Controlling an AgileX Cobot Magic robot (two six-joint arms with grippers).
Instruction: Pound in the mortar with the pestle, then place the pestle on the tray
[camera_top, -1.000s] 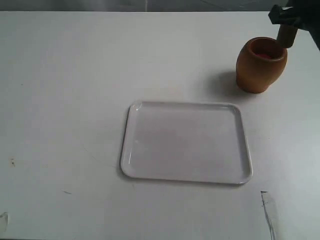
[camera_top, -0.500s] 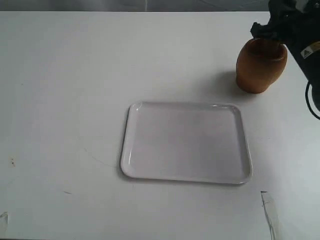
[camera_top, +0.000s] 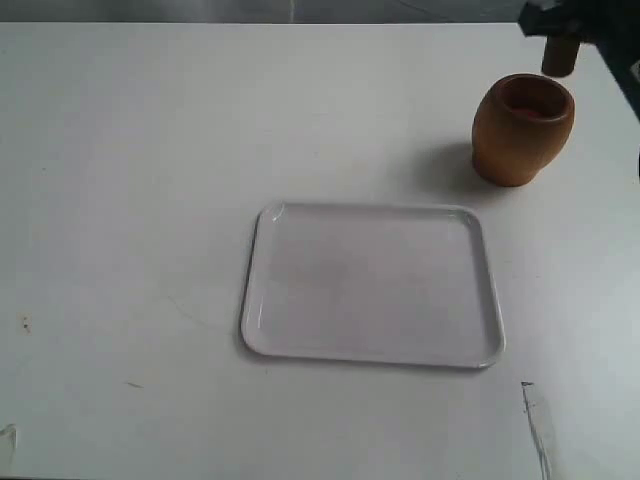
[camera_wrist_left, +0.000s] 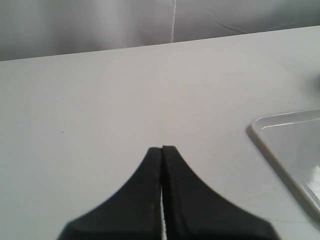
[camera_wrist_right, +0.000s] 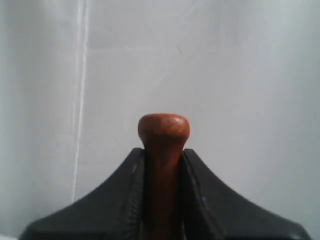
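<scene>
We see the right gripper (camera_wrist_right: 163, 159) clamped on the pestle (camera_wrist_right: 164, 131). In the right wrist view its two black fingers (camera_wrist_right: 131, 190) press on either side of the thin handle, and the rounded knob sticks out beyond them. In the exterior view the pestle's thick end (camera_top: 561, 58) hangs upright from the gripper at the far right corner of the desk (camera_top: 130, 200). It sits just above and behind the rim of the mortar (camera_top: 523, 128), outside the cup. We cannot tell whether it is straight over the mouth.

The mortar stands upright on the desk, its reddish inside showing, well apart from the tray (camera_top: 372, 209). The tray lies flat near the middle of the desk, nearer to the camera than the mortar, with nothing on it.

In the left wrist view the left gripper (camera_wrist_left: 162, 150) has its fingers pressed together, holding nothing, above bare desk. A corner of the tray shows off to one side.
</scene>
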